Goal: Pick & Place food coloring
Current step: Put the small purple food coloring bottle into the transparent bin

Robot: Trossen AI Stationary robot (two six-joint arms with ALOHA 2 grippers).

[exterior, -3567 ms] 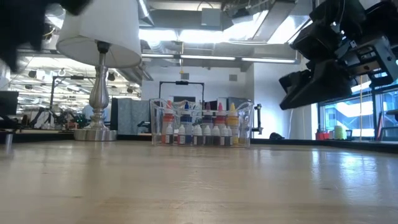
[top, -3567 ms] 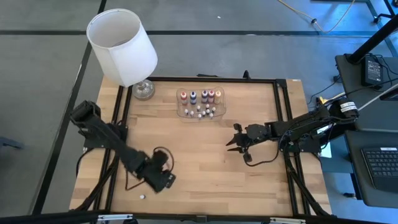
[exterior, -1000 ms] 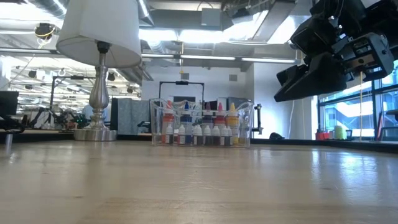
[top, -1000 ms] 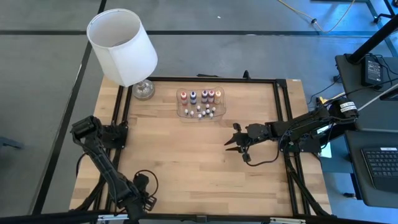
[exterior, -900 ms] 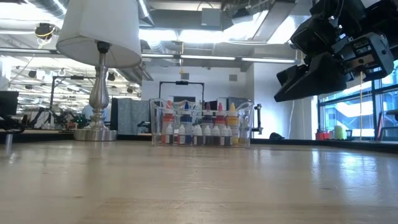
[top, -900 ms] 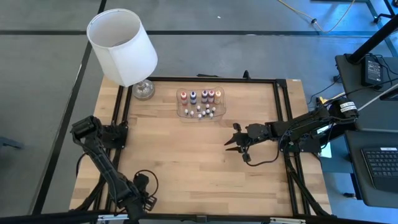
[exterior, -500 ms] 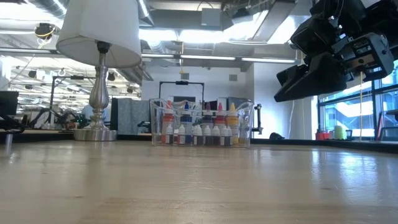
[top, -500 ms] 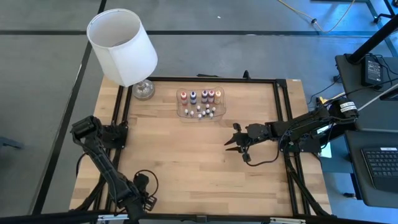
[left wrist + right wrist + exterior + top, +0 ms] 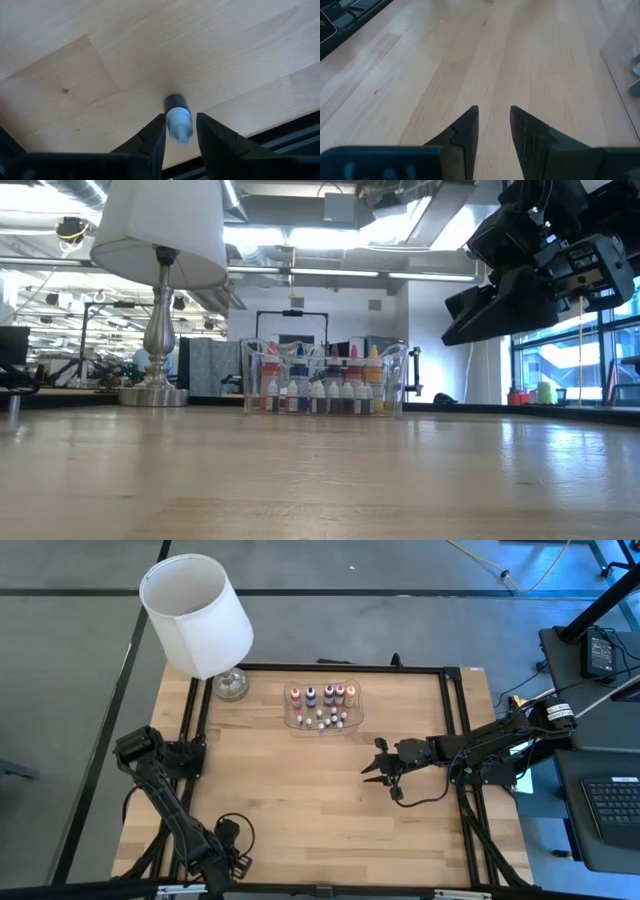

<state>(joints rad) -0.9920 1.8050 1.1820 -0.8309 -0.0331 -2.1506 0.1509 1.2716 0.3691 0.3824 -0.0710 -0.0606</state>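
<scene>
Where the wooden table (image 9: 300,800) meets its near edge, the left gripper (image 9: 179,131) hangs low at the near-left corner, fingers (image 9: 152,137) set to either side of one tiny whitish bottle (image 9: 178,120). Whether the pads actually press on it cannot be told; the bottle sits between them, its dark end pointing away from the wrist, just above bare wood and close to the black frame rail. From above, that gripper is mostly lost at the picture's lower border. Rest of the food coloring (image 9: 321,706) stands in a shallow clear plastic tray (image 9: 290,706) at the far middle of the table: taller coloured bottles in a back row, small whitish ones in front, all upright. Low view shows the same cluster (image 9: 322,392) behind the tray's clear wall. Right gripper (image 9: 372,770) waits over the right-centre of the table, well apart from the tray, fingers a narrow gap apart with nothing between them, only wood beneath. White-shaded lamp (image 9: 195,615) stands at the far-left corner, near the tray.
</scene>
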